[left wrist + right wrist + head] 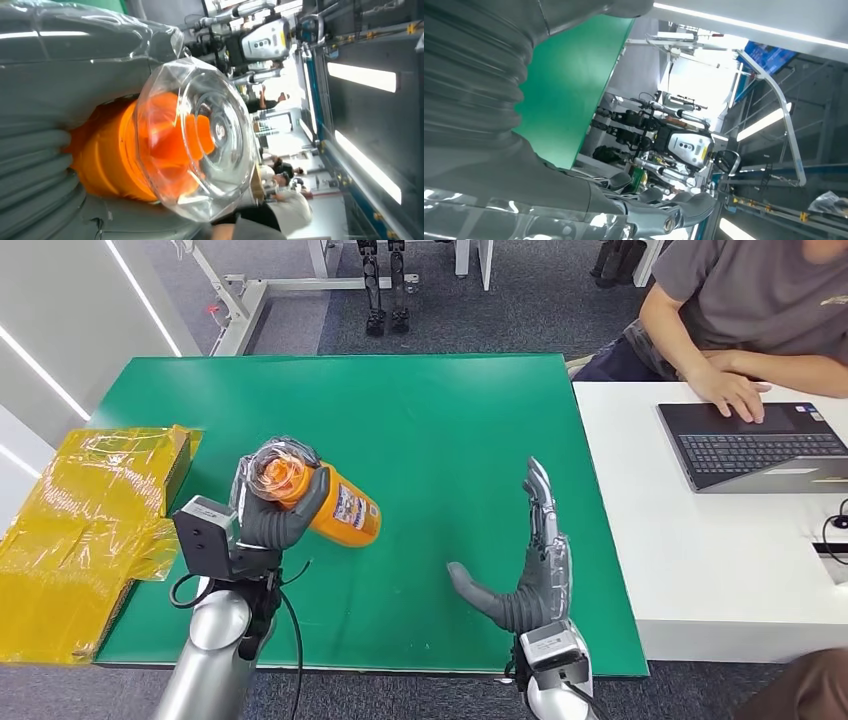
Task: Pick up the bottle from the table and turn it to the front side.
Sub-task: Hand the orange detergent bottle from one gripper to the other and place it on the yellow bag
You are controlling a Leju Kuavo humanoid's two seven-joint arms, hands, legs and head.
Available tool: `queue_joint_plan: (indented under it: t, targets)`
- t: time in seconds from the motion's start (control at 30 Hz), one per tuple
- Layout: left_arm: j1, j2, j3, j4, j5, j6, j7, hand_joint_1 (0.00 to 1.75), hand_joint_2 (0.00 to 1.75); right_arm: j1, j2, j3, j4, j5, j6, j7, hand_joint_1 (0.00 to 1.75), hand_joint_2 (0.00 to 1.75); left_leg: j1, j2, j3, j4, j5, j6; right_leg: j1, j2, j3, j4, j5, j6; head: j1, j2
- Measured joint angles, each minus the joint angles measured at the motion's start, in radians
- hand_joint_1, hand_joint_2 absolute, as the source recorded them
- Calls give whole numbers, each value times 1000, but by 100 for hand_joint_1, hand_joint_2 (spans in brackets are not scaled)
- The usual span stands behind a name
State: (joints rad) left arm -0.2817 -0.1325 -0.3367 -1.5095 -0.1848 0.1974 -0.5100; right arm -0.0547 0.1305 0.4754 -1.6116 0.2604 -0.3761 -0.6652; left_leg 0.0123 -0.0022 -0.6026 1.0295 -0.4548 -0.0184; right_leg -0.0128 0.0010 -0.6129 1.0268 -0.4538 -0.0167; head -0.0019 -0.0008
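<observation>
An orange bottle (pixel 335 505) with a clear faceted cap (pixel 280 472) and a printed label is gripped by my left hand (pixel 272 518) above the green table (pixel 420 420). It is tilted, cap to the left and base pointing to the right. In the left wrist view the clear cap (pixel 200 145) faces the camera, with my left hand's grey fingers (pixel 35 165) wrapped round the orange body (pixel 107 165). My right hand (pixel 530 565) stands open over the table to the right of the bottle, fingers straight, thumb out, holding nothing. My right hand's fingers (pixel 659 212) appear in the right wrist view.
A yellow plastic-wrapped box (pixel 85 530) lies at the table's left edge. To the right stands a white table (pixel 700 560) with a laptop (pixel 755 445), where a seated person (pixel 745 315) types. Metal frame legs (pixel 250 290) stand beyond the far edge.
</observation>
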Motion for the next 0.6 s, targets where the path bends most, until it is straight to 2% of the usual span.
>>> queue_joint_plan:
  t: [0.13, 0.33, 0.5, 0.6]
  targets:
    - [1, 59, 29, 0, -145, 57, -14, 175, 175, 37, -8, -1, -33, -14, -31, -18, 0, 175, 0, 0, 0, 0, 0, 0, 0, 0, 0, 0, 0, 0, 0, 0]
    - [1, 195, 103, 26, -480, 208, 10, 175, 175, 68, -18, -2, -99, -80, -90, -33, 0, 175, 0, 2, 0, -2, 0, -1, 0, 2, -1, 0, -1, -1, 0, 0]
    - [40, 295, 133, 39, -735, 337, 66, 175, 175, 72, -23, 4, -125, -101, -78, -34, 0, 175, 0, 3, 0, -2, 0, -1, 0, 3, -1, 0, -1, -1, 0, 0]
    - [78, 340, 147, 39, -856, 376, 107, 175, 175, 70, -25, 10, -136, -114, -70, -34, 0, 175, 0, 3, -1, -2, 0, -1, 0, 2, -1, 0, -1, -1, 0, 0]
